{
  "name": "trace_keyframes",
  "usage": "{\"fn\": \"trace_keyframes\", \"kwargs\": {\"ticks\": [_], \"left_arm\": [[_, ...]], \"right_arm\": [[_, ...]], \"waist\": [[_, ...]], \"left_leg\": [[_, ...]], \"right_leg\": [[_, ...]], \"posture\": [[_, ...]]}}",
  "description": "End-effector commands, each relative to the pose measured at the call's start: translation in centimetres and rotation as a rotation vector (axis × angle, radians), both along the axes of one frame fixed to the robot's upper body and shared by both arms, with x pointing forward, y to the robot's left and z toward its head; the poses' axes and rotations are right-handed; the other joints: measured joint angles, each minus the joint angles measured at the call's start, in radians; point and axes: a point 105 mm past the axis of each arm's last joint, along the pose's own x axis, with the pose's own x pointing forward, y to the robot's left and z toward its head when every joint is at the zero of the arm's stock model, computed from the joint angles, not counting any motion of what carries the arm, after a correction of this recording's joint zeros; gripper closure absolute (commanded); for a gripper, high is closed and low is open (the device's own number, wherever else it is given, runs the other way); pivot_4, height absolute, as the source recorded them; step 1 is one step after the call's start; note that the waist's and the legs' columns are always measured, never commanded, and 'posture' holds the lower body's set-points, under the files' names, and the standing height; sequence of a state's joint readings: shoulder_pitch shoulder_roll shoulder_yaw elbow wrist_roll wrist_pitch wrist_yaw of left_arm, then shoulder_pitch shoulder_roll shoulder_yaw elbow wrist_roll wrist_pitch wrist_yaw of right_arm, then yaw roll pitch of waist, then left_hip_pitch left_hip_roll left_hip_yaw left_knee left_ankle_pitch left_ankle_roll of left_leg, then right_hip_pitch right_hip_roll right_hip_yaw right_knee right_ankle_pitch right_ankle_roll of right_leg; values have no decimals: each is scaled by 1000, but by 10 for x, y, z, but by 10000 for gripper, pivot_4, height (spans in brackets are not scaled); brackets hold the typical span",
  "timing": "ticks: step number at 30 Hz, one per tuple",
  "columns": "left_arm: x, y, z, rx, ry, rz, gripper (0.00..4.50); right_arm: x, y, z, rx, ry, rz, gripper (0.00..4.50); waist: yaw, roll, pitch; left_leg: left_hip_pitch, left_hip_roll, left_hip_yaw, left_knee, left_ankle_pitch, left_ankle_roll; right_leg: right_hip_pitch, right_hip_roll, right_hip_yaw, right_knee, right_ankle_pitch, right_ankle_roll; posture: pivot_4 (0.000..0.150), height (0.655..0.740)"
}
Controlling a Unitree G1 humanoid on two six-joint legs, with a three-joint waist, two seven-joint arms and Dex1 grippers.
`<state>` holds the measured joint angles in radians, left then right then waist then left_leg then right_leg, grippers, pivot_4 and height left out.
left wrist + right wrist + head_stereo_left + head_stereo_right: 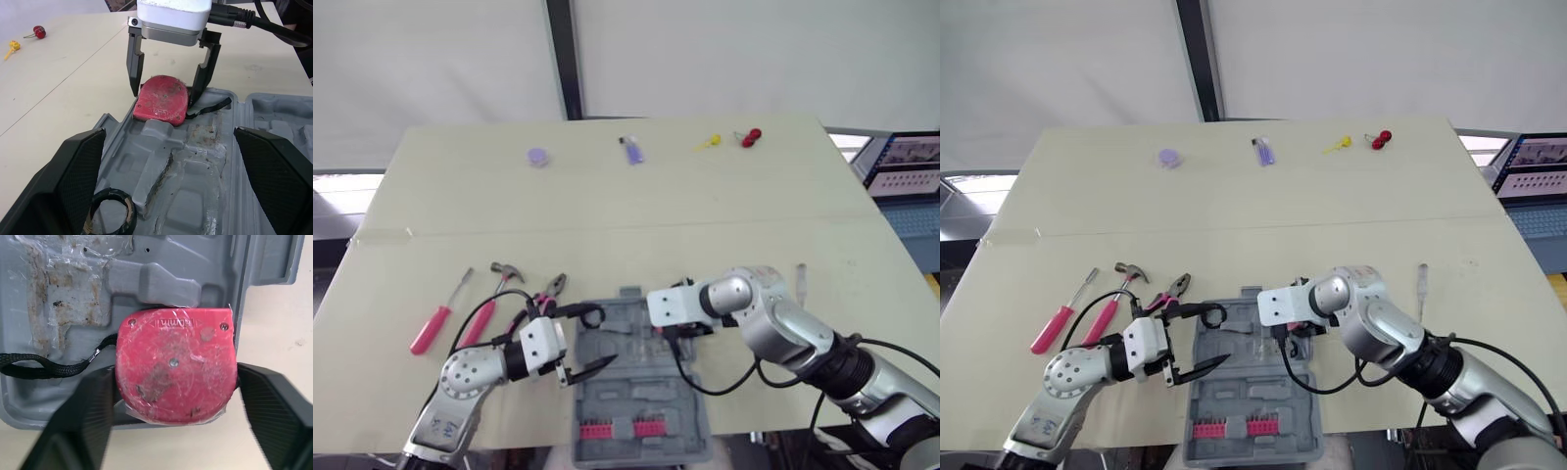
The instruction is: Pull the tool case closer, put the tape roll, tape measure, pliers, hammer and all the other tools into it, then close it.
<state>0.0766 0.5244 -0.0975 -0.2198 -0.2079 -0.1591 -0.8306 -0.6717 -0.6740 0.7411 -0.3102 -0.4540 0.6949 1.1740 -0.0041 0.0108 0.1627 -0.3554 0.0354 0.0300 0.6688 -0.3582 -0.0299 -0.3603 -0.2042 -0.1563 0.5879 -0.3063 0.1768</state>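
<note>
Right wrist view, pincer [175, 382] grips tape measure [173, 357]

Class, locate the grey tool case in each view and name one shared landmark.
Left eye view: tool case at bottom centre, between the arms.
Right eye view: bottom centre, slightly further left.
Left wrist view: its moulded tray lies under the tape measure.
Right wrist view: its grey corner behind the tape measure.
Shared landmark: right claw gripping the red tape measure.
</note>
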Motion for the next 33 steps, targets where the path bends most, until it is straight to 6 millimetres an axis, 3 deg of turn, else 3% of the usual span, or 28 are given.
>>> {"fn": "trace_keyframes", "kwargs": {"ticks": [1, 8, 12, 16, 20, 23, 25, 29, 33], "left_arm": [[0, -2, 3, -3, -19, -2, 0], [0, -2, 2, -3, -16, -2, 0], [0, -2, 2, -4, -18, -1, 0], [1, -3, 2, -5, -21, -3, 0], [3, -3, 2, -2, -24, -11, 0], [4, -2, 2, 0, -26, -8, 0], [5, -2, 2, 0, -26, -7, 0], [3, -4, 1, -1, -25, -6, 0], [3, -4, 1, -1, -24, -2, 0]], "right_arm": [[-1, 4, 12, 32, -29, 22, 831], [-16, 3, 25, 91, 16, 44, 831], [-22, -2, 40, 250, 72, 70, 831], [-9, -11, 39, 391, 33, 90, 831], [-9, -22, 26, 445, 60, 145, 17787], [-3, -19, 29, 566, 58, 142, 17787], [2, -20, 27, 594, 45, 135, 22038], [5, -22, 21, 618, 63, 122, 40116], [5, -20, 16, 648, 87, 117, 40116]], "waist": [[1, 0, 0], [1, 0, 0], [5, 0, 0], [1, -1, 0], [1, -1, 0], [0, -1, 0], [0, -1, 0], [1, -1, 0], [1, -1, 0]], "left_leg": [[0, 0, 0, 0, 0, 0], [0, 0, 0, 0, 0, 0], [0, 0, 0, 0, 0, 0], [0, 0, 0, -1, 0, 0], [1, 0, 1, -1, 0, 0], [1, 0, 1, -1, 0, 0], [2, 0, 1, -1, 0, 0], [2, 0, 1, -1, 0, 0], [2, 0, 1, -1, 0, 0]], "right_leg": [[0, 0, 0, 0, 0, 0], [0, 0, 0, 0, 0, 0], [0, 0, 0, -1, 0, 0], [1, 0, 0, -1, 0, 0], [1, 0, 0, -1, 0, 0], [1, 0, 0, -1, 0, 0], [1, 0, 0, -1, 0, 0], [1, 0, 0, -1, 0, 0], [1, 0, 0, -1, 0, 0]], "posture": [[1500, 7400], [1500, 7400], [1500, 7400], [1500, 7400], [1500, 7400], [1500, 7400], [1500, 7400], [1500, 7400], [1500, 7400]]}}
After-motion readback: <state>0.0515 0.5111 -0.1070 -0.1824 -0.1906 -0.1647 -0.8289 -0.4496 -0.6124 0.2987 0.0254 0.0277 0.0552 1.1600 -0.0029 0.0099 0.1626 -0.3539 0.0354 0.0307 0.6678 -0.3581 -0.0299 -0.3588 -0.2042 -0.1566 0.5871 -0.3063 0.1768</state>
